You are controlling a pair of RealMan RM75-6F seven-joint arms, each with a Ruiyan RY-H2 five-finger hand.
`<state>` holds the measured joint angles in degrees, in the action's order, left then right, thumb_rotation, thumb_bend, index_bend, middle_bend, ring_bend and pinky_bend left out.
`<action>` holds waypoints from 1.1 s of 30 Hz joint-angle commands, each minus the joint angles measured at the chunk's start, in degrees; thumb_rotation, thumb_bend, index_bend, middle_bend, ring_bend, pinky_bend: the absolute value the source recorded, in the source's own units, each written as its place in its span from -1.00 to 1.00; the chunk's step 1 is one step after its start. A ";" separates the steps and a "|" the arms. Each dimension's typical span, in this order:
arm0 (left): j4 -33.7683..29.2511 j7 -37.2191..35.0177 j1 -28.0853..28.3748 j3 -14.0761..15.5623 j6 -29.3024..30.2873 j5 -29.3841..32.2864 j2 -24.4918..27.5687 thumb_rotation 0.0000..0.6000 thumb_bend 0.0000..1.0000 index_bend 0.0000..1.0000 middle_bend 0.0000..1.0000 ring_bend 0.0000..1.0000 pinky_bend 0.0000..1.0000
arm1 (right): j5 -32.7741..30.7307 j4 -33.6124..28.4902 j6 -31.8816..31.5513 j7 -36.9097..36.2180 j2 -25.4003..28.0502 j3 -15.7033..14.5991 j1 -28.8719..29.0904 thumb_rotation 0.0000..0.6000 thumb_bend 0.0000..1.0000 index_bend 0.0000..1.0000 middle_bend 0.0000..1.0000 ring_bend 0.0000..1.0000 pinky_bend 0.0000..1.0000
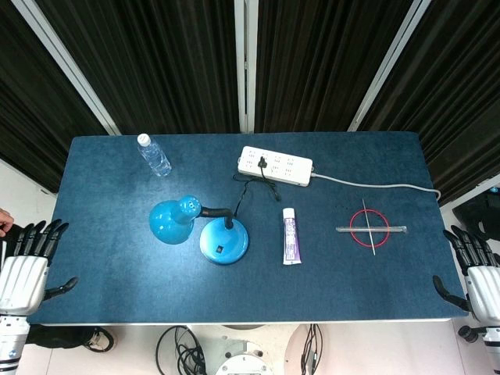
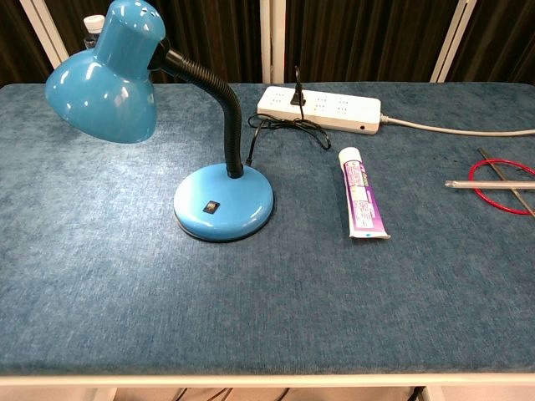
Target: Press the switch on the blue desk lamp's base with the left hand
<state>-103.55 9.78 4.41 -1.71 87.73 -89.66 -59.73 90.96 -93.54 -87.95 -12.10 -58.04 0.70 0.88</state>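
Note:
The blue desk lamp stands mid-table, its round base (image 1: 224,241) (image 2: 224,201) carrying a small dark switch (image 1: 220,251) (image 2: 212,206) on the near side. A black gooseneck rises from the base to the blue shade (image 1: 173,220) (image 2: 107,73), which leans left. My left hand (image 1: 28,264) hovers open off the table's left front corner, fingers spread, far from the lamp. My right hand (image 1: 476,272) hangs open past the right front corner. Neither hand shows in the chest view.
A white power strip (image 1: 275,166) (image 2: 319,107) lies behind the lamp with the lamp's cord plugged in. A toothpaste tube (image 1: 291,236) (image 2: 362,203) lies right of the base. A water bottle (image 1: 155,155) stands back left. A red ring with rods (image 1: 369,228) (image 2: 502,185) lies right.

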 commanded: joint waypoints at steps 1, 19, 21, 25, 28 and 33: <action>-0.09 0.08 0.03 -0.01 -0.04 -0.02 0.05 1.00 -0.93 -0.83 -0.91 -1.00 -1.00 | 0.04 -0.05 -0.01 0.04 0.01 0.01 0.02 1.00 -0.39 -1.00 -1.00 -1.00 -1.00; -0.33 0.73 0.10 0.12 -0.05 -0.60 -0.07 1.00 -0.92 -0.83 -0.91 -1.00 -1.00 | -0.17 -0.20 -0.08 -0.13 0.30 0.10 -0.02 1.00 -0.40 -1.00 -1.00 -1.00 -1.00; -0.18 0.79 0.11 0.16 -0.16 -0.55 -0.22 1.00 -0.92 -0.83 -0.91 -1.00 -1.00 | -0.28 0.02 -0.13 -0.36 0.27 0.10 -0.11 1.00 -0.40 -1.00 -1.00 -1.00 -1.00; 0.04 2.79 0.22 -0.30 0.22 -0.35 -1.22 1.00 -0.82 -0.84 -0.37 -0.59 -0.52 | -0.52 0.63 -0.03 -0.93 -0.02 0.04 -0.22 1.00 -0.39 -1.00 -1.00 -1.00 -1.00; -0.03 3.54 0.68 0.72 -1.38 -1.24 -1.56 1.00 -0.57 -0.82 0.40 0.31 0.31 | -0.39 0.82 -0.02 -1.02 -0.16 0.00 -0.19 1.00 -0.40 -1.00 -1.00 -1.00 -1.00; 1.10 4.48 2.12 2.46 -6.01 -1.37 -3.36 1.00 -0.30 -0.68 0.65 0.59 0.68 | -0.10 0.74 -0.02 -0.84 -0.19 0.00 -0.08 1.00 -0.40 -1.00 -1.00 -1.00 -1.00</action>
<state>-102.91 13.75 5.79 -0.07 83.58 -91.11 -62.30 90.87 -92.81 -87.97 -12.95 -58.23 0.70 0.80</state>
